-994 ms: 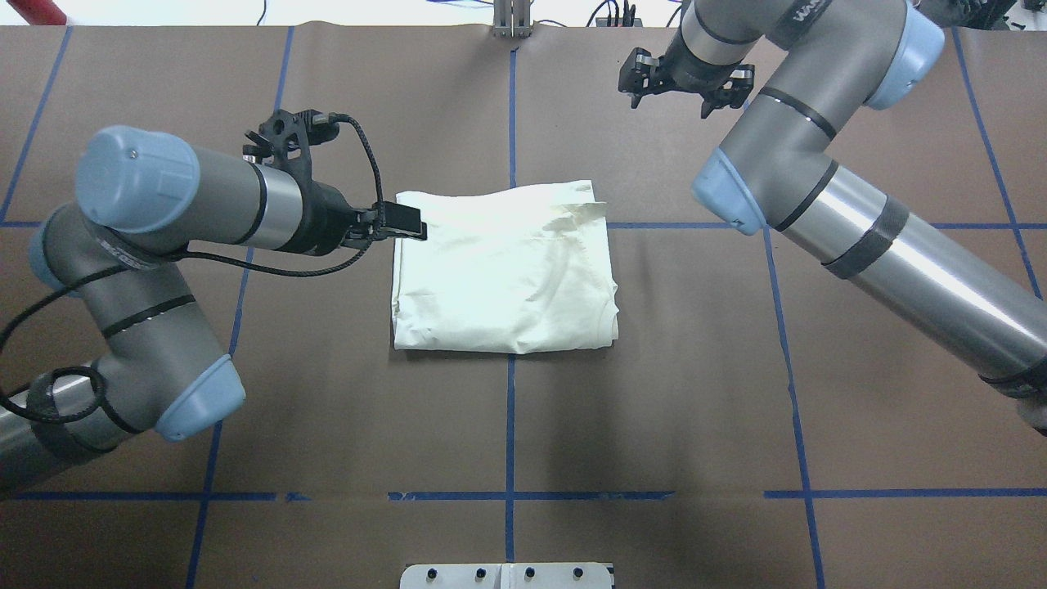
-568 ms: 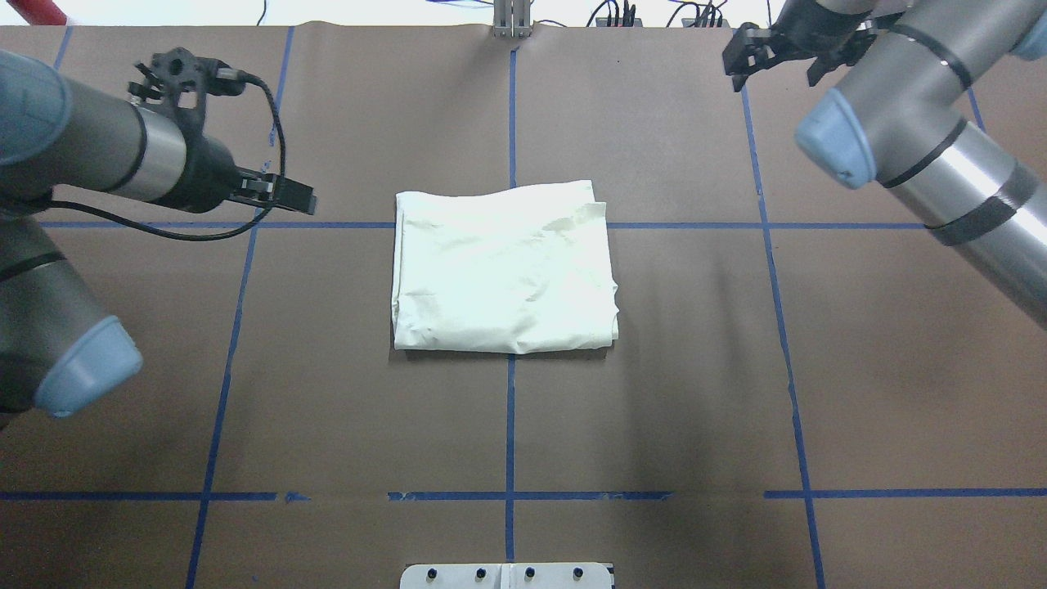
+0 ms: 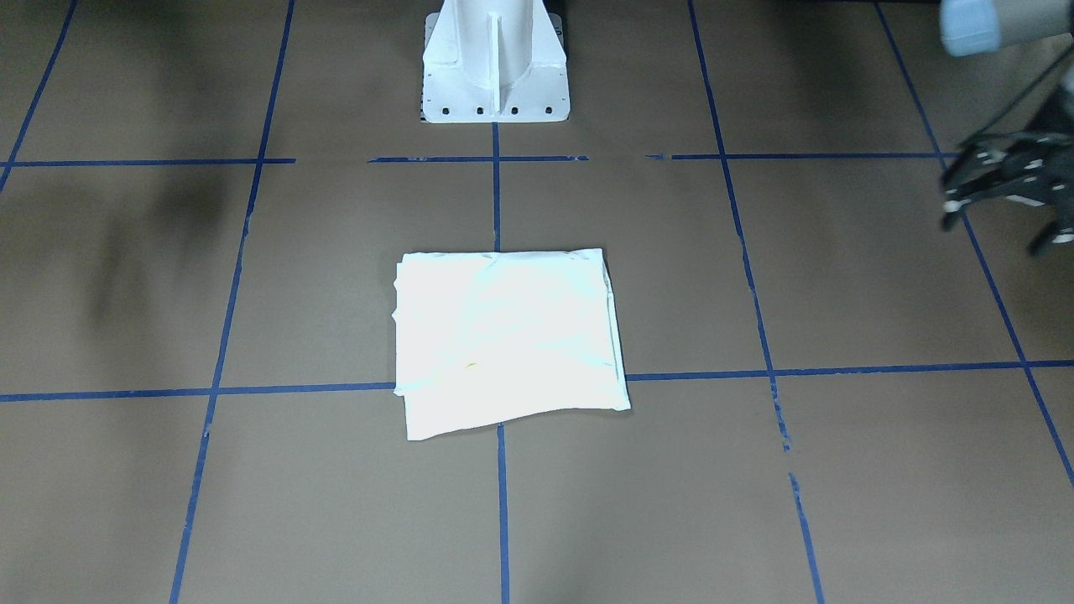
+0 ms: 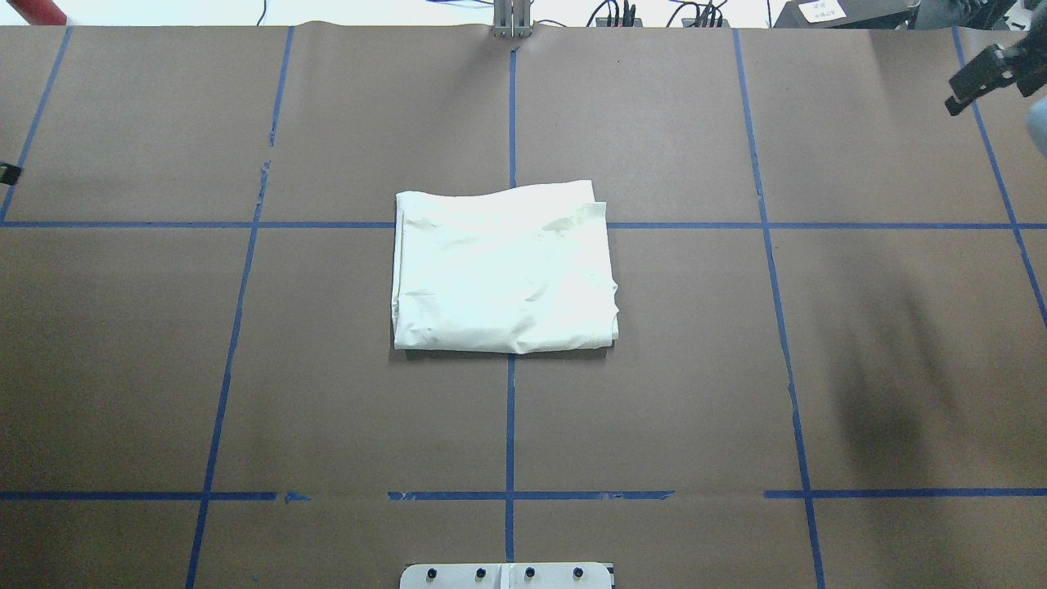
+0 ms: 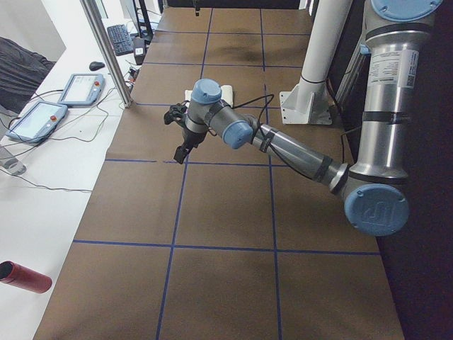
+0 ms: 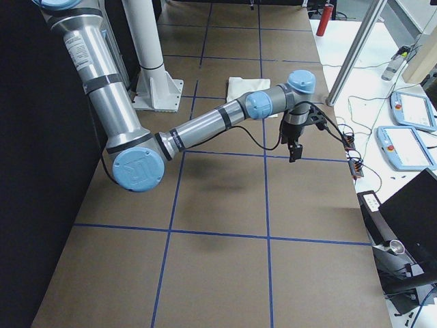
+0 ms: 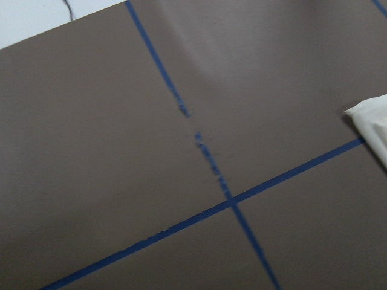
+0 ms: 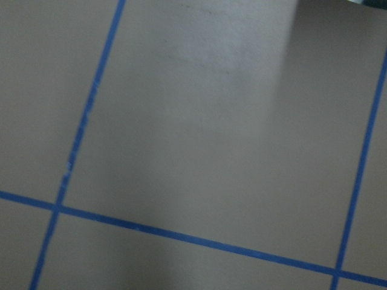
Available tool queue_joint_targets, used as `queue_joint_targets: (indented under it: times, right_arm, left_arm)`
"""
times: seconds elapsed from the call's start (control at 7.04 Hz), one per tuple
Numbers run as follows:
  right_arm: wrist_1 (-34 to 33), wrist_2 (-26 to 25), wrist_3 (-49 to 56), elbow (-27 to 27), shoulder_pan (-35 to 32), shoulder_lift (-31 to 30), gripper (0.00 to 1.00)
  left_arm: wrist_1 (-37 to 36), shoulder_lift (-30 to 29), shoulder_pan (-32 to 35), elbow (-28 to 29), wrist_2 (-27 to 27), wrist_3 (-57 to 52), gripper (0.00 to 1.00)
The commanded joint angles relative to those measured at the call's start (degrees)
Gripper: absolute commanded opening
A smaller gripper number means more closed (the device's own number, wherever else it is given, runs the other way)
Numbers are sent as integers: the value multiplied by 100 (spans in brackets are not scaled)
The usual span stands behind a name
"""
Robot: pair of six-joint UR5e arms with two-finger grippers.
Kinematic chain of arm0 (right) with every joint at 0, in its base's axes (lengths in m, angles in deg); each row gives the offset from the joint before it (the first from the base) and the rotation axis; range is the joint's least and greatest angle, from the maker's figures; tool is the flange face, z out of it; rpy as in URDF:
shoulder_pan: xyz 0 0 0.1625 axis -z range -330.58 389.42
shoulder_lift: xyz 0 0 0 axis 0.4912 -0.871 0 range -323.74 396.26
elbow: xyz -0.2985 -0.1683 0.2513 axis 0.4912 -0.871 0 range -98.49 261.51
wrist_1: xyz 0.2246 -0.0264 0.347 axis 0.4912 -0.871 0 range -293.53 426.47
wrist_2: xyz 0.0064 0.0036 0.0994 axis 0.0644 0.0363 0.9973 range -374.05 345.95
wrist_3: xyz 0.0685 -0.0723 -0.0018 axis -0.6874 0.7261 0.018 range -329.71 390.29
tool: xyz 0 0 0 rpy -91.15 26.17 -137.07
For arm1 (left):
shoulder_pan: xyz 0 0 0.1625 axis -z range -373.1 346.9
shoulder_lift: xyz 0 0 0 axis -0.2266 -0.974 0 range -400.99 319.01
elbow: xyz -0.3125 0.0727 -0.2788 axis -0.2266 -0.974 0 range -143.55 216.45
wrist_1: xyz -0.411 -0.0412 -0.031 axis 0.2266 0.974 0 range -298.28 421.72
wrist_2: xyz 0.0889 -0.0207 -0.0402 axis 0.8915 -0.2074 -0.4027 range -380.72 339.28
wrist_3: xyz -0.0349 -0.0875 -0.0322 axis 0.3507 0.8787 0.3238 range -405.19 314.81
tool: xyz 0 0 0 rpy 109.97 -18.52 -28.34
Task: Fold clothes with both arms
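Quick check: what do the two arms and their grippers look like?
Left arm and right arm: silver-grey tubes, light-blue joint caps, black bands, white printed labels. Left gripper and right gripper: black, with black cables.

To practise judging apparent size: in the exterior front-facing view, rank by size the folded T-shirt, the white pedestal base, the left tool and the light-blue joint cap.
1. Folded T-shirt.
2. White pedestal base, cropped at top.
3. Left tool, cropped by the edge.
4. Light-blue joint cap, also cropped.
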Motion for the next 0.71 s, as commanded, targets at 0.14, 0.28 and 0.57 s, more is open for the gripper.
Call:
queue_joint_targets:
  times: [0.14,0.28,0.57]
  right_arm:
    - [55,48,385,38,-539,-1366,100]
    - [55,125,393,134,-966,-1657,100]
    - [46,274,385,766,-1111,-2308,100]
  left_arm:
    - [-34,460,1304,762,-541,-1373,100]
    - [-61,704,1323,852,-506,-1612,100]
    - [-35,952,1575,1403,-531,-1640,100]
